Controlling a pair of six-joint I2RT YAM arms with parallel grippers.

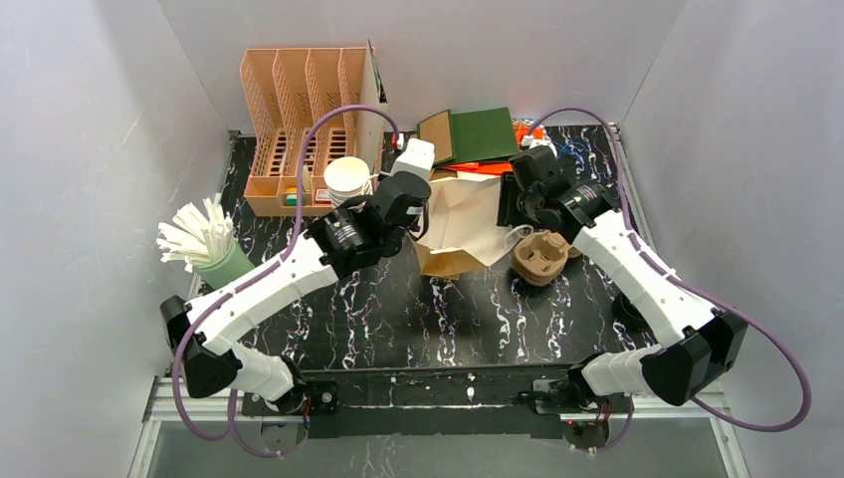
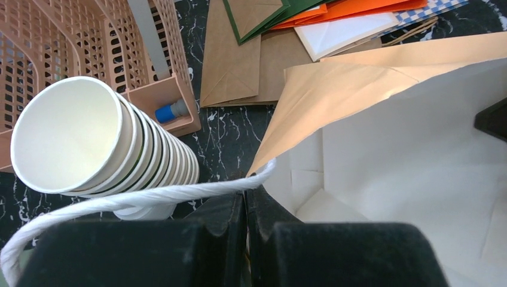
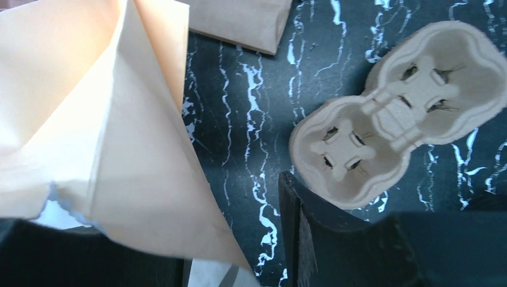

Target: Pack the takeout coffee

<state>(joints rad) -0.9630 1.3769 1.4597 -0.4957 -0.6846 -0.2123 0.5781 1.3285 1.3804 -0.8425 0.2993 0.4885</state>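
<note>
The left hand [image 2: 246, 203] is clenched tight on the rim of the open paper bag [image 2: 418, 149], right where its white twisted handle [image 2: 149, 197] joins the edge; the handle loops away across the top of the fingers. Just beside this hand stands a tall stack of lidless paper cups [image 2: 66, 137], and behind the stack a peach mesh file rack [image 2: 149, 36]. The right hand [image 3: 191, 251] is at the bag's opposite side with its fingers spread: the bag's tan wall hangs between them and lies against one finger, while bare desk [image 3: 239, 101] shows between the paper and the other finger. Near that finger, apart from the bag, a moulded pulp cup carrier [image 3: 394, 113] lies on the dark marbled desk with two hollows facing up. Flat brown bags [image 2: 230, 66] lie beyond the open bag. Where the capped coffee cups are cannot be told from these views; the part of the bag's white inside that shows holds none.
</note>
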